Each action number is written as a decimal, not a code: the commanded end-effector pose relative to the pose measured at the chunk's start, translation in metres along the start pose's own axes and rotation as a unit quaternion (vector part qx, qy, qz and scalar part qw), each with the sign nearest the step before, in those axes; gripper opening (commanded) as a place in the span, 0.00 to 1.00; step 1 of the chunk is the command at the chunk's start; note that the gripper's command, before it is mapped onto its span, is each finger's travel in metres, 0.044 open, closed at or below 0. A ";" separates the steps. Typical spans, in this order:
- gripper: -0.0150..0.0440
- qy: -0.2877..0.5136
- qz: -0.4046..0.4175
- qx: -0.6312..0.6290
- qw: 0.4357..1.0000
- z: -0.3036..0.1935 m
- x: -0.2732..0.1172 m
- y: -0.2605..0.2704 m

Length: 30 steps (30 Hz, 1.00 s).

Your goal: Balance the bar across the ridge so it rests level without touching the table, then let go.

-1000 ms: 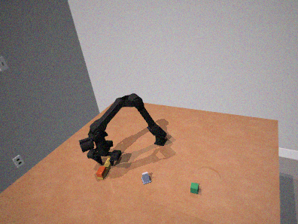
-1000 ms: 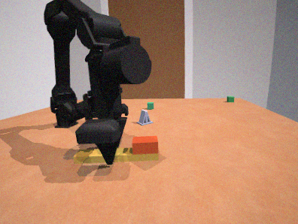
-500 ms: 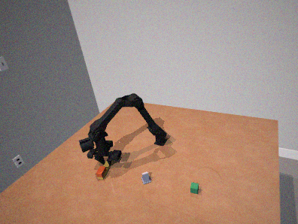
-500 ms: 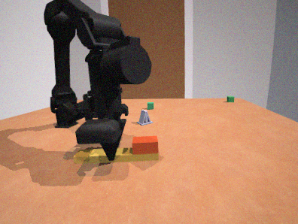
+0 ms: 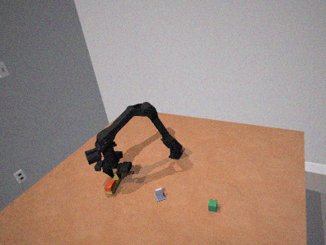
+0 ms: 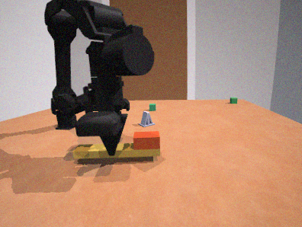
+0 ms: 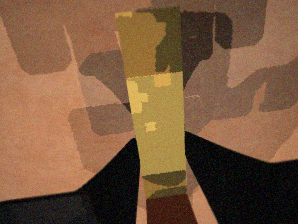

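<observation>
The arm (image 6: 65, 57) is matte black throughout, built from rounded, chunky links joined by fat cylindrical housings, the largest a drum-shaped one (image 6: 131, 55) near the wrist. A thin pale line crosses the upper link. The gripper (image 6: 110, 146) is equally black, its body tapering into wedge-shaped fingers with flat, angular faces. Any cables, screws or markings are hard to make out against the dark finish
</observation>
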State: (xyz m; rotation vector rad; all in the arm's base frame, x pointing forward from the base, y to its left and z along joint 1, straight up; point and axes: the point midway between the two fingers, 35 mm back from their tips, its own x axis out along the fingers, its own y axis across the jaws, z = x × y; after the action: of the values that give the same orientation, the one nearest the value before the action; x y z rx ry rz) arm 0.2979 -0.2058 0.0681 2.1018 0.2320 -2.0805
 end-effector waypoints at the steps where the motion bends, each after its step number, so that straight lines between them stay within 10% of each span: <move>1: 0.25 0.006 0.006 0.001 1.000 -0.003 -0.015 0.003; 30: 0.25 0.007 0.005 0.001 1.000 0.000 -0.083 -0.002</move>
State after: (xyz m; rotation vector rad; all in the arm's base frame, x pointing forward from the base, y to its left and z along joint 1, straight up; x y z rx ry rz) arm 0.2953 -0.2040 0.1427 2.1031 0.2301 -2.0776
